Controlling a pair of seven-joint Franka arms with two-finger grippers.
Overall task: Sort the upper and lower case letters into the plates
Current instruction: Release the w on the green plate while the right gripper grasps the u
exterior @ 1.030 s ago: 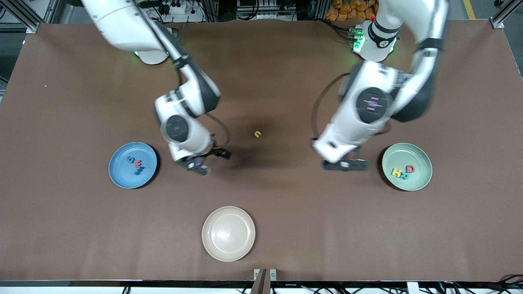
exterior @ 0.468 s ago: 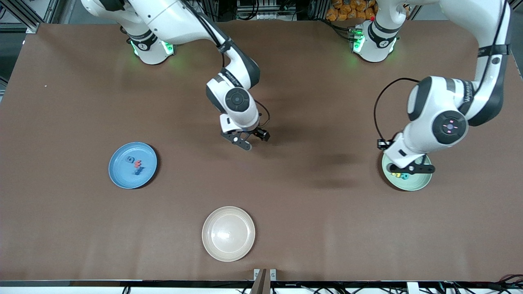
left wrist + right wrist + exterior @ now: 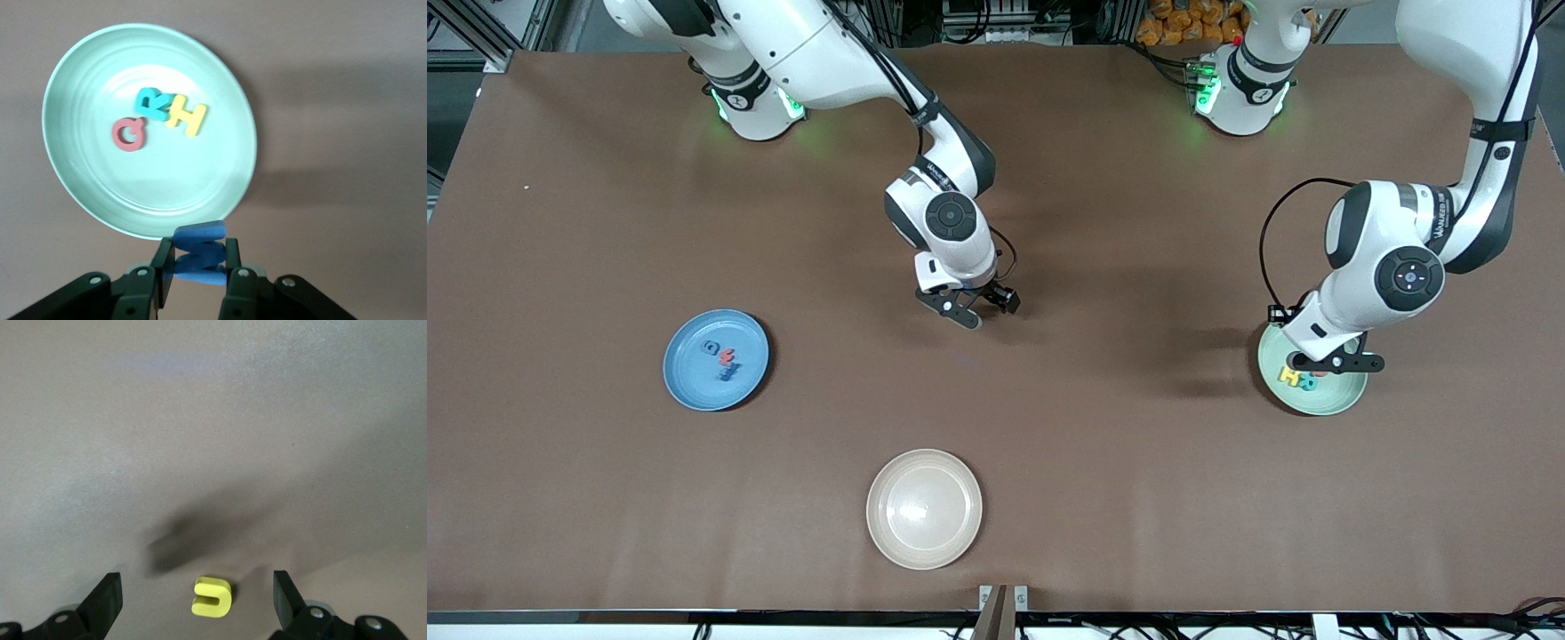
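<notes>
Brown matte tabletop (image 3: 1103,498) is carrying everything we are working with, and we are sorting from it into two round shallow plates. Toward the left arm's end, the pale mint green matte plate (image 3: 1352,396) is already holding three flat toy capitals: a red Q (image 3: 129,135), a teal R (image 3: 152,104) and a yellow H (image 3: 186,115), lying close together. Toward the right arm's end, the light blue matte plate (image 3: 694,391) is carrying a small cluster of blue and red letters (image 3: 723,360) that we cannot read from here. Nearest the front camera, a beige cream plate (image 3: 924,508) is sitting apart; we are leaving it alone.

We are hovering our left gripper (image 3: 199,263) over the mint plate's rim, its fingers clamped on a flat blue letter (image 3: 199,252) that looks like an M or W. To place it well, we judge we should be carrying it further in over the plate's bare middle, lowering close to the surface, then letting go so it is not bouncing out or landing on the three capitals.

We are holding our right gripper (image 3: 197,603) with fingers spread wide, low over the tabletop's middle, straddling a small yellow lowercase letter (image 3: 213,597), likely a u or n. We should be centring on it and descending squarely before closing.
</notes>
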